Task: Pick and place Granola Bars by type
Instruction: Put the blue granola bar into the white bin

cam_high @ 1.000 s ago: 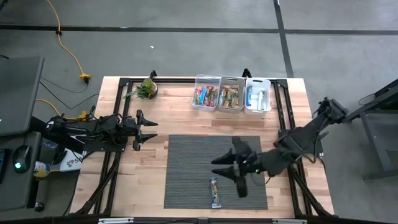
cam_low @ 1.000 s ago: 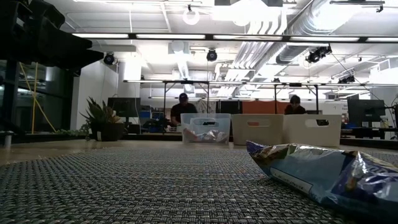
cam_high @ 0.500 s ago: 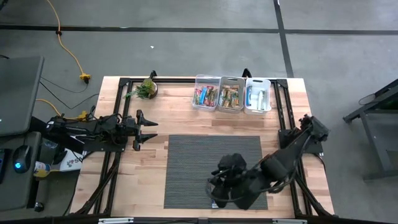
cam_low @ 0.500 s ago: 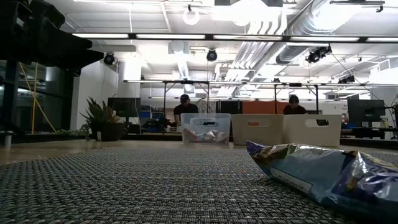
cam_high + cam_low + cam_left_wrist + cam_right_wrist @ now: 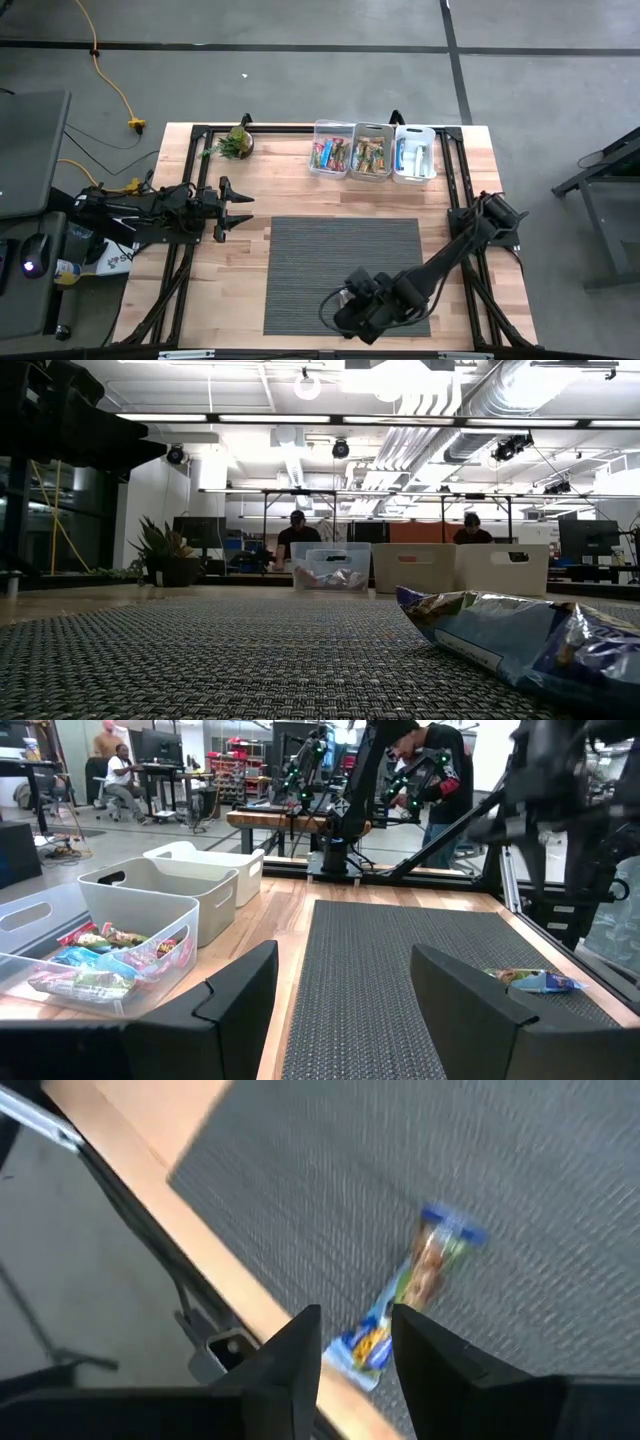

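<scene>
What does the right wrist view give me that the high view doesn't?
Only the right wrist view shows the granola bar whole on the mat, with the right gripper open over its near end. Only the high view shows the three bins, the plant and the left gripper waiting open at the table's left. Both show the grey mat and the table's front edge.

A wooden counter [image 5: 300, 190] carries a grey woven mat [image 5: 330, 260] near its front middle. Along the far edge stand 3 plastic bins [image 5: 372, 152] side by side, and a small potted plant [image 5: 236, 142] sits well apart toward the far left corner. A yellow cable [image 5: 112, 82] trails across the grey floor [image 5: 300, 70]. Beyond the counter, 2 people [image 5: 296, 532] sit at desks.
</scene>
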Robot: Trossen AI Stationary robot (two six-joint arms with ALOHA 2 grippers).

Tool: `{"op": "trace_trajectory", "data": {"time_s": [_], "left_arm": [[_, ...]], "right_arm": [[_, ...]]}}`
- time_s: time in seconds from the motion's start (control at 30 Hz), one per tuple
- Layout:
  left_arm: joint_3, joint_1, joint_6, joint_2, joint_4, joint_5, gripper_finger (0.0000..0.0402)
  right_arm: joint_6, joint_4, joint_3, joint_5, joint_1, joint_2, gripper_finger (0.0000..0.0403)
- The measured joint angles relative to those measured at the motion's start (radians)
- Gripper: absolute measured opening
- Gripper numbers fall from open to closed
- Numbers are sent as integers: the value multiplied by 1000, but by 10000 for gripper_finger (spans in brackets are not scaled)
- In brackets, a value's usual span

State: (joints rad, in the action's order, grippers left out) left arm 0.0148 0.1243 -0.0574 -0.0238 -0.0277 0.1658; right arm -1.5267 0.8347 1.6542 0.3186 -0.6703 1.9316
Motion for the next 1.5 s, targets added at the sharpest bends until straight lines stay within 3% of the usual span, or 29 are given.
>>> {"op": "trace_trajectory", "data": {"time_s": [0.23, 0.43, 0.73, 1.23, 1.5], "left_arm": [[0, 0, 0, 0, 0, 0, 227], [0, 0, 0, 0, 0, 0, 227], [0, 0, 0, 0, 0, 0, 227], [0, 0, 0, 0, 0, 0, 227], [0, 0, 0, 0, 0, 0, 227]], "right_arm": [[-138, -216, -220, -175, 18, 0, 124], [-146, -305, -292, -191, 21, 0, 173], [-106, -322, -296, -165, 54, 0, 248], [-67, -333, -296, -196, 121, 4, 252], [-105, -364, -294, -250, 121, 76, 252]]}}
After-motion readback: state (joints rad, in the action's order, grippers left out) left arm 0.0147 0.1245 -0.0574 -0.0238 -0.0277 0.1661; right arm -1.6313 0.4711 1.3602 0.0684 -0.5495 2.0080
